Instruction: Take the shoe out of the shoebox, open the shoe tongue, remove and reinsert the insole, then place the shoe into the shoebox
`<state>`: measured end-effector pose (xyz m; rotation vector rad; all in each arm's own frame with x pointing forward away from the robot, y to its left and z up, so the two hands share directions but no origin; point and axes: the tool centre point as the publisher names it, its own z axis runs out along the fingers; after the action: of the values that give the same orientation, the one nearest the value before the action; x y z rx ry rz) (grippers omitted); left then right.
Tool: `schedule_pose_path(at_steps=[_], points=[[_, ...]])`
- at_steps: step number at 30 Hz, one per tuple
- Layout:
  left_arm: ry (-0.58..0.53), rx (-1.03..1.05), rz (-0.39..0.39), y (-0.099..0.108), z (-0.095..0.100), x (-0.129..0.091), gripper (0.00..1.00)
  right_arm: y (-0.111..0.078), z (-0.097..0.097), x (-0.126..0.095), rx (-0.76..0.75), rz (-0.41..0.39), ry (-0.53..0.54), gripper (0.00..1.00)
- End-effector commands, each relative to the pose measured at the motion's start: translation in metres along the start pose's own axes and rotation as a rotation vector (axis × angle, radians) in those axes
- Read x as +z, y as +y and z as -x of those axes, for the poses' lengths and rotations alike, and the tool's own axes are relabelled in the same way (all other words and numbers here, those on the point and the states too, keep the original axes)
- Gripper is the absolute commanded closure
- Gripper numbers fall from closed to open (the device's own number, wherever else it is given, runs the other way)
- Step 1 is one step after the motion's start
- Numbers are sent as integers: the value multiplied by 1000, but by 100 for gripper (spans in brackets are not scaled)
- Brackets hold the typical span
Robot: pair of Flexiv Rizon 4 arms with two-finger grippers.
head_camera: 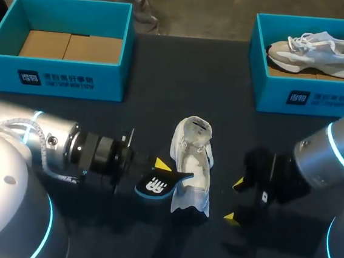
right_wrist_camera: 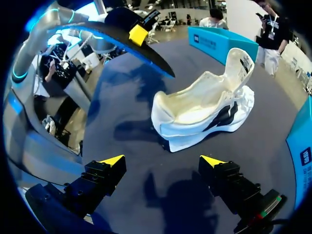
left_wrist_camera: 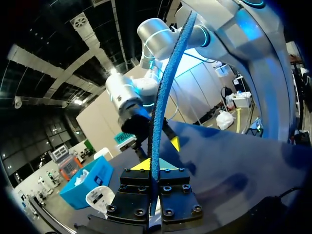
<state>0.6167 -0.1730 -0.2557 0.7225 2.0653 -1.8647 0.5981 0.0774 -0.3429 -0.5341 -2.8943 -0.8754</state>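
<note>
I have the shoe [head_camera: 191, 167] out on the table [head_camera: 164, 85] near its middle. It rests on its sole, toe toward 12 o'clock and heel toward 6. The tongue is pulled up and the opening gapes.

My left hand [head_camera: 156, 171] sits at 9 o'clock of the shoe, clenched on one end of the insole [head_camera: 157, 186]. In the left wrist view the insole runs edge-on out of the pinched fingers. Its free tip points toward the shoe's side at about 3 o'clock from that hand. I cannot tell whether the tip touches the shoe.

My right hand [head_camera: 236, 200] waits at 4 o'clock of the shoe, released, fingers spread wide and holding nothing. The shoe lies ahead of it, well apart.

The empty shoebox [head_camera: 58, 75] stands at 10 o'clock. A second shoebox [head_camera: 309, 96] at 1 o'clock holds another shoe [head_camera: 313, 51].

I judge the insole is out and putting it back comes next.

What worries me:
- **Loose shoe:** nothing steadies it. A push from the insole's tip against the rim could slide or tip it toward 3 o'clock.
- **Soft insole:** it is thin and gripped at one end only. If the tip catches the heel collar or the lining, it could buckle or fold instead of lying flat.
- **Weak grip:** a narrow pinch might let it twist or slip out under that load.
- **Tongue:** it could drop back and close the opening.
</note>
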Motion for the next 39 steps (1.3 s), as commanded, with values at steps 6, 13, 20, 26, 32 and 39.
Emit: schedule_pose_path(at_steps=[6, 13, 20, 26, 32, 39], points=[[-15, -20, -2, -4, 0, 6, 100, 3, -1, 8, 15, -78, -58, 0], [-30, -73, -2, -10, 4, 7, 100, 1, 3, 13, 17, -126, -71, 0], [-33, -108, -6, -16, 5, 8, 100, 0, 4, 14, 24, -140, -69, 0], [-33, -108, -6, -16, 5, 8, 100, 0, 4, 14, 24, -140, -69, 0], [-29, -127, 2, -15, -1, 12, 100, 0, 4, 14, 24, -140, -69, 0], [-48, -165, 12, -6, -2, 17, 100, 0, 4, 14, 24, -140, -69, 0]])
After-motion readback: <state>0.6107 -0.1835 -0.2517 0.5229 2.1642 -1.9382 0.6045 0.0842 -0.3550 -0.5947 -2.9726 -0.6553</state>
